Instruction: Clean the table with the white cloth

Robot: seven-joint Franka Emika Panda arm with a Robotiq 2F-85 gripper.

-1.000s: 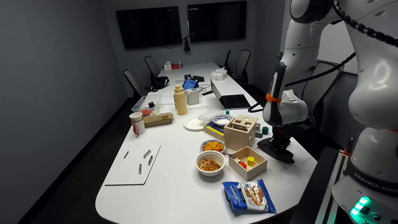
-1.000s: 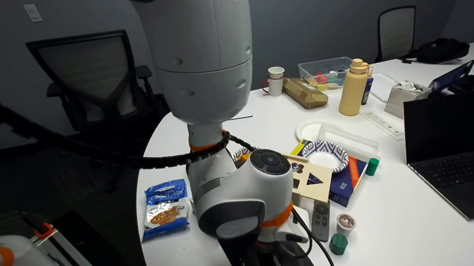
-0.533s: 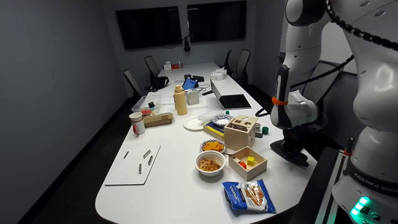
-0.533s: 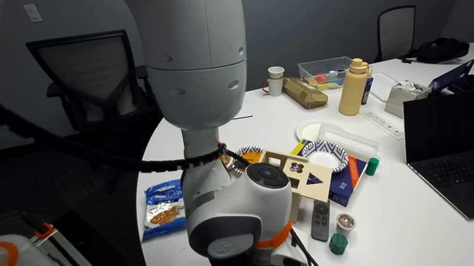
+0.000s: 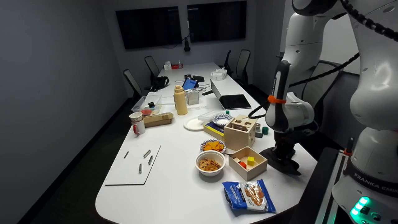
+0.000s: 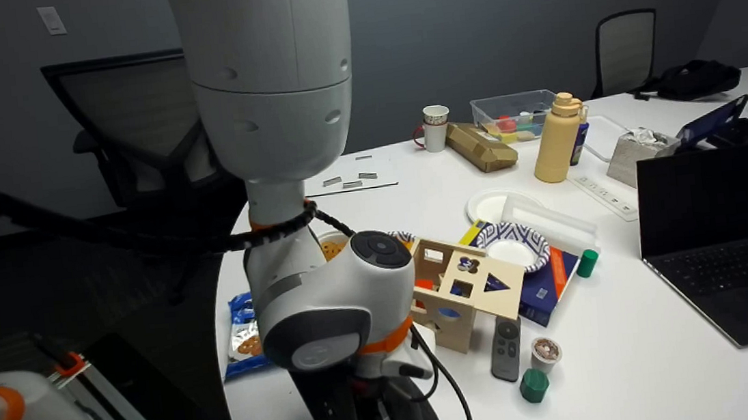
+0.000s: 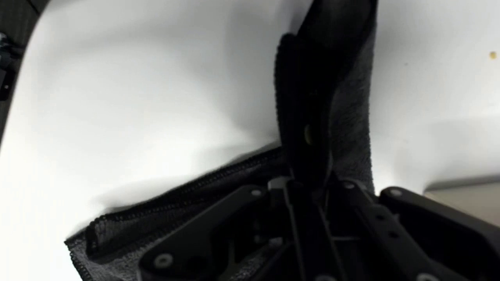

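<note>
No white cloth shows in any view; the cloth in hand is dark grey to black. My gripper (image 5: 283,150) is shut on this dark cloth (image 5: 278,163), at the right side of the white table (image 5: 174,196) in an exterior view. The cloth also shows below the arm in an exterior view (image 6: 413,415), where the fingers are mostly hidden. In the wrist view the gripper (image 7: 306,185) pinches a folded part of the cloth (image 7: 353,128), and its ends spread over the table. A small yellowish crumb (image 7: 493,55) lies right of the cloth.
A wooden box with blocks (image 5: 247,171) stands just beside the cloth. A shape-sorter cube (image 5: 239,133), a cookie bowl (image 5: 210,171), a chip bowl (image 5: 202,146) and a blue snack bag (image 5: 234,196) are near. A remote (image 6: 506,348) and green piece (image 6: 534,385) lie by the arm.
The gripper and cloth first moved toward the table's right edge, then came back toward the block box and nearer the snack bag. The cloth stays gripped. The other objects have not moved.
</note>
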